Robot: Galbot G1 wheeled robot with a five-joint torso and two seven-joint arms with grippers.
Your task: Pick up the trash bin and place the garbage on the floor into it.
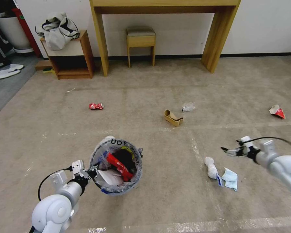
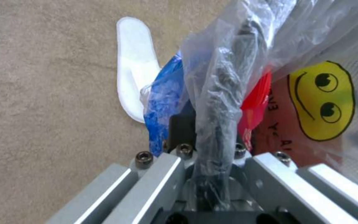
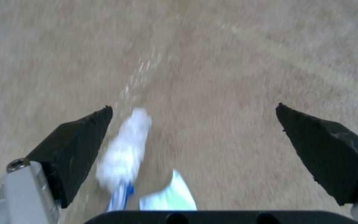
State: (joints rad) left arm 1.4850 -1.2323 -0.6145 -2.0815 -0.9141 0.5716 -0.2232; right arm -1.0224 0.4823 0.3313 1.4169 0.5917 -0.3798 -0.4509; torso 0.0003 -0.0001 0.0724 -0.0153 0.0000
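The left gripper (image 1: 91, 172) is clamped on the rim of the trash bin (image 1: 117, 168) at 7 o'clock. The right gripper (image 1: 228, 150) — at 4 o'clock, fingers wide apart — hangs above a white wad (image 1: 211, 167) and a blue face mask (image 1: 230, 178) on the floor (image 1: 158, 200).

Light: you see a room evenly and brightly lit, with no hard shadows on the carpet (image 1: 158, 194).
Shadows: soft dark patch under the wooden desk (image 1: 165, 6), far side.
Glare: tape lines (image 1: 197, 152) shine pale; the clear bag (image 2: 228, 93) glints in the left wrist view.
Blur: the right wrist view is smeared, its carpet streaked.
Focus: the left wrist view's near metal is soft.
Distortion: the head view bows at its edges.
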